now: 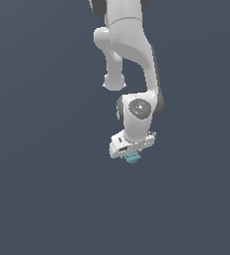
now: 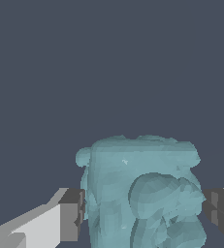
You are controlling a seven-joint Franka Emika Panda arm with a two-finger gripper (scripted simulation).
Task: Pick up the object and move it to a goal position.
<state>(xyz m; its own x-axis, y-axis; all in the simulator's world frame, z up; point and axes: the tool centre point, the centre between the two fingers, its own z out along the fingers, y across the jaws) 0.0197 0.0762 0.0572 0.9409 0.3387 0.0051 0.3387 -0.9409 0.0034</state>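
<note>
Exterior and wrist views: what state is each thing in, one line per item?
Gripper: points down, jaws closed against the object's two sides.
Object: pale teal bumpy lump, held between the jaws, just under the hand in the exterior view.
Arm: reaches down from above; whether the object is lifted cannot be told.

A small, pale teal, bumpy, roughly cube-shaped lump (image 2: 140, 193) sits between the dark pads of my white gripper (image 2: 147, 218), its lower part just showing beneath it.
</note>
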